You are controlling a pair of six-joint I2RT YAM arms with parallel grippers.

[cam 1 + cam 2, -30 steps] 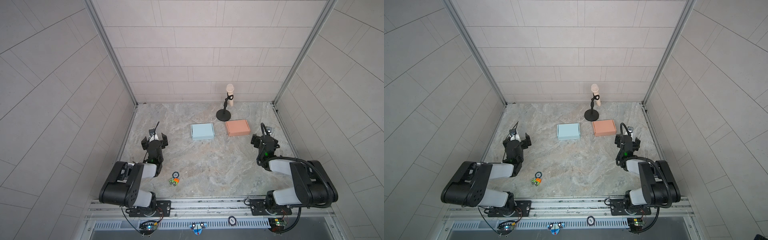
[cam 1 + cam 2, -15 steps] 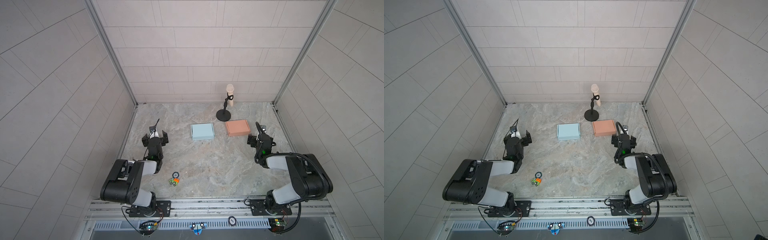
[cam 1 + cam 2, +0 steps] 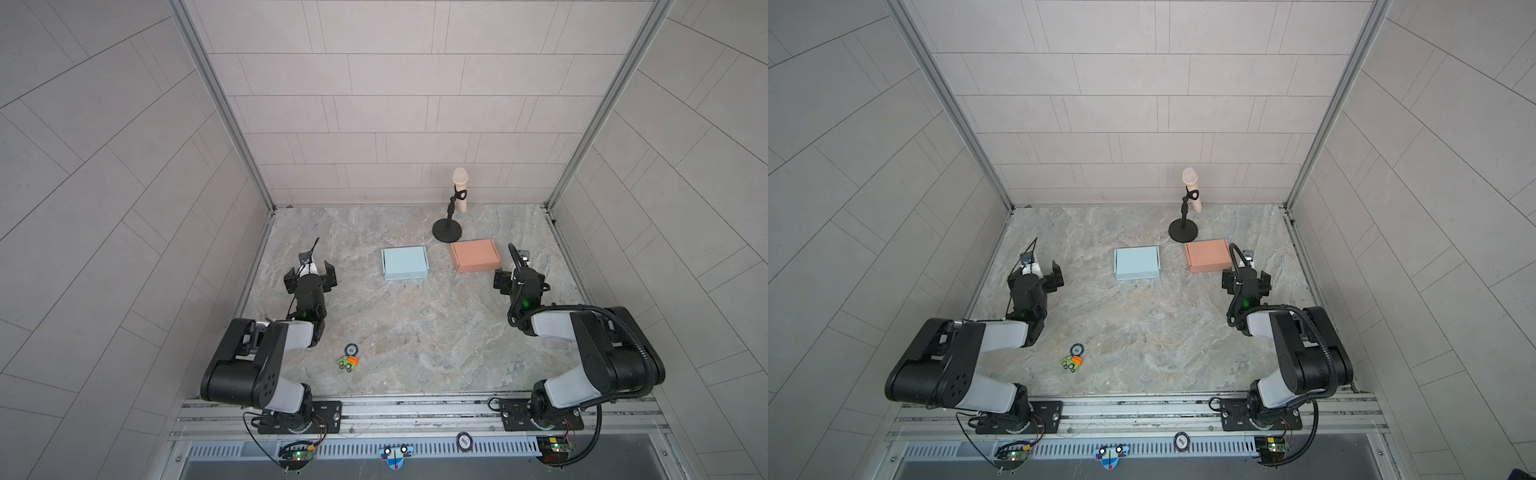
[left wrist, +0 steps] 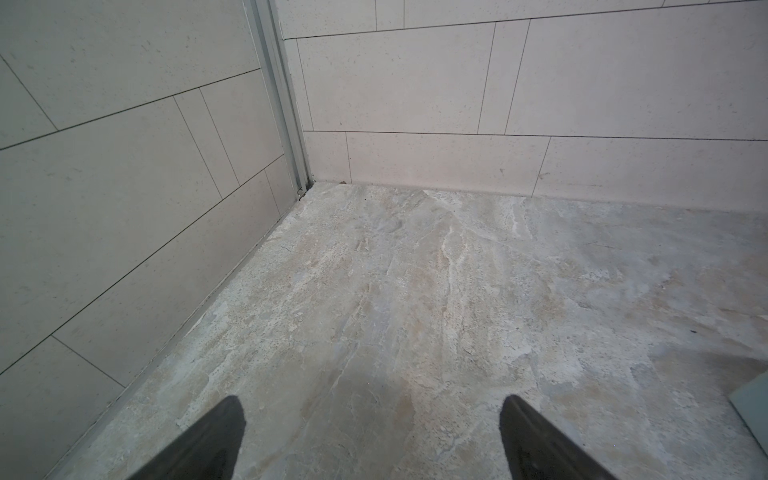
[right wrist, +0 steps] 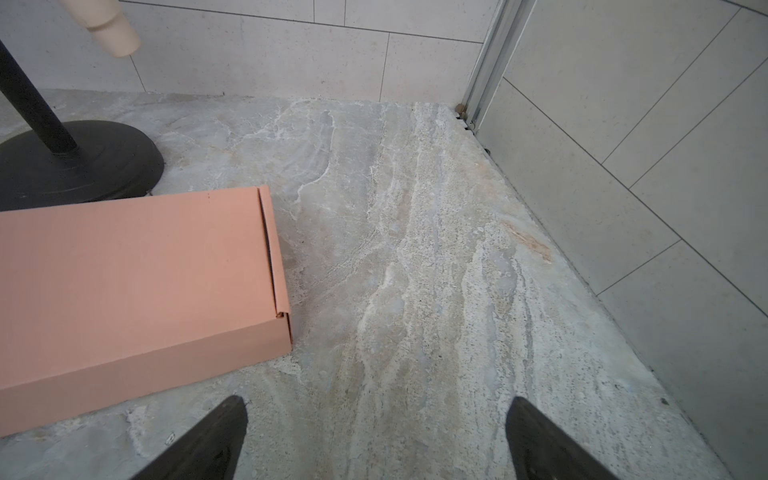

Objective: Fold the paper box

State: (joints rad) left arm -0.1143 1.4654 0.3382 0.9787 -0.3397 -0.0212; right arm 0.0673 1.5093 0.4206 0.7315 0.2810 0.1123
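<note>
1. Right wrist view: I get the pink box [image 5: 124,282] only in part, cut off at the frame's edge; the microphone stand [image 5: 75,162] and microphone [image 5: 112,29] are clipped too;
2. Left wrist view: the blue box [image 4: 754,401] is just a corner at the edge;
3. In a top view the small coloured bits [image 3: 348,362] are too tiny for me to name.

Closed blue box [image 3: 405,263]; orange box [image 3: 476,255] at its 3 o'clock, apart. left gripper [image 3: 309,273], right gripper [image 3: 520,281] spread wide, empty.
</note>
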